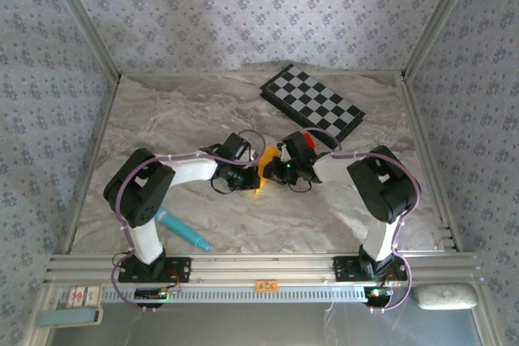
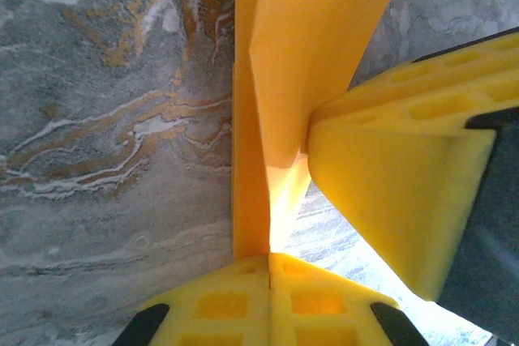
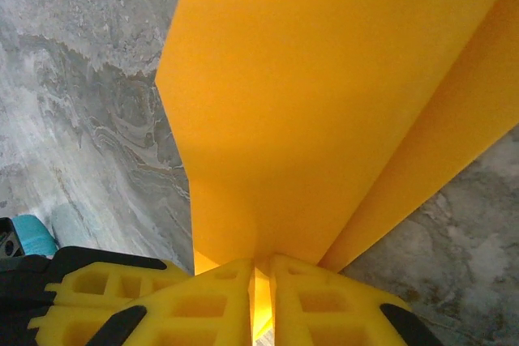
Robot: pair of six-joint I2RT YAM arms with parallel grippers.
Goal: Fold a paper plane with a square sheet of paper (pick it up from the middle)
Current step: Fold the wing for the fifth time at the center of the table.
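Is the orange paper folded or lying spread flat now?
Folded: the paper shows overlapping flaps along a crease, gripped by the left gripper, with the right gripper's jaws part open around it.

The far-left bench (image 1: 162,111) lies bare. A checkerboard (image 1: 312,104) blocks the far right, and a teal pen (image 1: 182,230) lies by the left base. Mid-bench is crowded: left gripper (image 1: 255,173) and right gripper (image 1: 276,170) meet, only the left's jaws pinched on the paper (image 1: 265,158).

Left arm (image 1: 190,170) and right arm (image 1: 378,181) reach inward, left jaws shut, right jaws part open.
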